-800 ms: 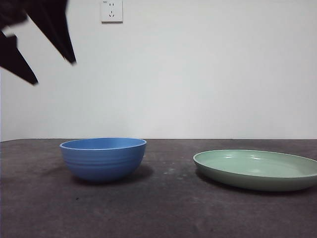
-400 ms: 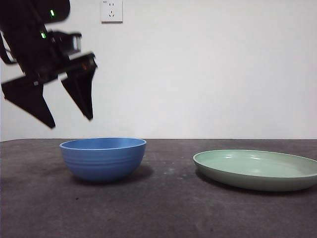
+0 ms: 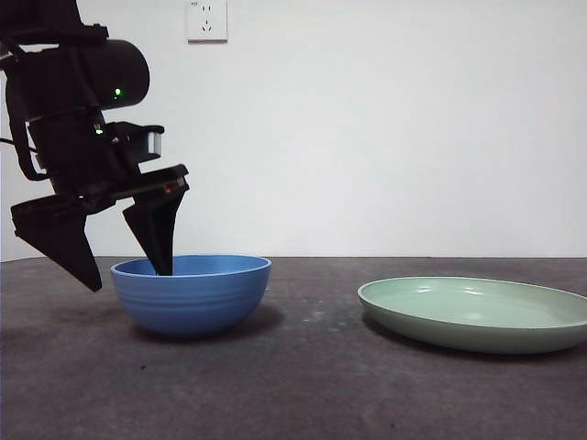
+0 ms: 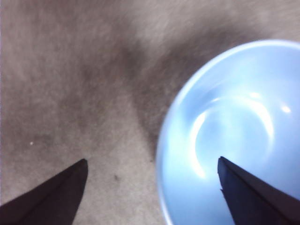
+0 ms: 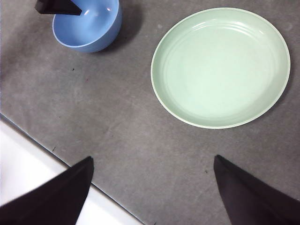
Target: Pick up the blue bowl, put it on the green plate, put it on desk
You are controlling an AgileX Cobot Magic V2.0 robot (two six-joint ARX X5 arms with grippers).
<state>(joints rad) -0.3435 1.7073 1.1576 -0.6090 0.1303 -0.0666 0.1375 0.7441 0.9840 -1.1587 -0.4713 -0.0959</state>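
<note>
The blue bowl point(image 3: 192, 293) stands on the desk point(image 3: 293, 385) at the left. My left gripper point(image 3: 128, 275) is open and straddles the bowl's left rim: one jaw dips inside the bowl, the other hangs outside it. In the left wrist view the bowl point(image 4: 234, 136) fills one side, with the left gripper point(image 4: 152, 164) open across its rim. The green plate point(image 3: 477, 313) lies empty to the right. My right gripper point(image 5: 152, 161) is open, high above the desk, with the plate point(image 5: 220, 65) and bowl point(image 5: 86, 26) below it.
A white wall with a socket point(image 3: 206, 18) rises behind the desk. In the right wrist view the desk's edge point(image 5: 42, 145) runs diagonally, with a white floor beyond. Bare desk lies between bowl and plate.
The left arm has come down from the upper left corner until its open jaws reach the bowl's left rim. Bowl and plate have not moved.
</note>
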